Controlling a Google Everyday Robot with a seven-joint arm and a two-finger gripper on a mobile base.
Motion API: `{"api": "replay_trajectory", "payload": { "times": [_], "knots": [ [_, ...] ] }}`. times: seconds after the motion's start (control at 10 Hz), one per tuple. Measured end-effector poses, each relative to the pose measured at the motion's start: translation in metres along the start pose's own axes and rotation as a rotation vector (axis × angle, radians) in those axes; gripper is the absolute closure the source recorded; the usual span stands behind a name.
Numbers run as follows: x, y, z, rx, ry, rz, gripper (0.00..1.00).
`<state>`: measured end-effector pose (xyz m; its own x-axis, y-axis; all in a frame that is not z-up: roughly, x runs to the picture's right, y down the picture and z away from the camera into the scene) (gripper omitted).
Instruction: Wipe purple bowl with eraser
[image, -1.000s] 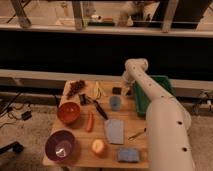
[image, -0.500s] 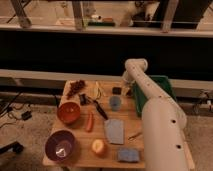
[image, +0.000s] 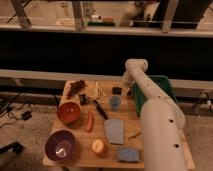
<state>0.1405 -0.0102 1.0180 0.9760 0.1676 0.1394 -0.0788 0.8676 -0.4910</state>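
- The robot's white arm (image: 150, 107) is reaching up from the lower right of the frame, bending at the top and dipping towards the far edge of the light wooden table (image: 80, 132).
- Its gripper (image: 125, 88) is hanging low at upper centre, just to the right of the small flat black eraser (image: 117, 90); its jaws are standing apart and gripping nothing.
- The eraser is lying flat on the table near the far edge, with the small blue cup (image: 115, 103) sitting just below it in the frame.
- The wide round purple bowl (image: 61, 146) is sitting at the lower left corner of the table, well apart from the gripper, a pale shiny patch showing inside it.
- An orange-red bowl (image: 69, 112) is resting just above the purple one.
- A grey-blue folded cloth (image: 114, 130) is lying at the table's centre, and a blue sponge (image: 129, 154) is lying near the bottom edge.
- A round yellow-orange fruit (image: 98, 146) is sitting between the purple bowl and the sponge.
- A dark bunch of grapes (image: 76, 88) is occupying the table's upper left corner.
- A green bin (image: 161, 86) is showing behind the arm on the right.
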Motion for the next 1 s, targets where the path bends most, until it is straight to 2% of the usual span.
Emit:
{"api": "replay_trajectory", "payload": {
  "times": [0.7,1.0],
  "knots": [
    [0.002,0.003,0.011,-0.068,-0.009,0.002,0.20],
    [0.003,0.005,0.013,-0.085,-0.010,0.003,0.20]
  ]
}}
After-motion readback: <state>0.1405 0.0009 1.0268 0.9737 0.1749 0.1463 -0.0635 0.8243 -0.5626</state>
